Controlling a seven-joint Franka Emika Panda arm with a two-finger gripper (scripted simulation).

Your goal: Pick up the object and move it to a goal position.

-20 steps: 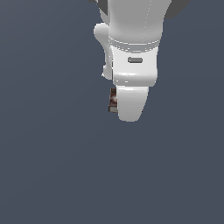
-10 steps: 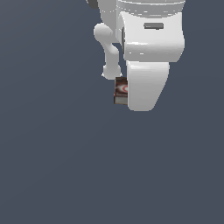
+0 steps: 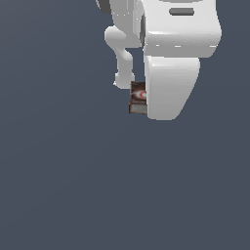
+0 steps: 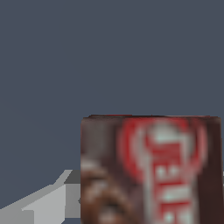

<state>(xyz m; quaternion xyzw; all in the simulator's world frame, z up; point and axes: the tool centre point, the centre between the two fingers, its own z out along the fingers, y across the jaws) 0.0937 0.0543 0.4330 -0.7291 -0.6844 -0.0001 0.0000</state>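
Observation:
The object (image 3: 138,97) is a small dark brown box with a red-and-white label. In the exterior view it peeks out at the left side of my white gripper (image 3: 148,101), whose bulky hand covers most of it. The lower right of the wrist view is filled by the object (image 4: 151,170) seen close up, label facing the camera, with one grey finger (image 4: 46,204) beside it. The box hangs with the hand above the plain grey-blue ground, so the gripper is shut on it. The other finger is hidden.
The white arm's links (image 3: 122,46) rise to the top edge of the exterior view. All around lies a uniform grey-blue surface (image 3: 63,185) with no other object or marker showing.
The hand and the box have shifted up and toward the exterior view's right. Both appear larger now. The box has kept its place beside the hand.

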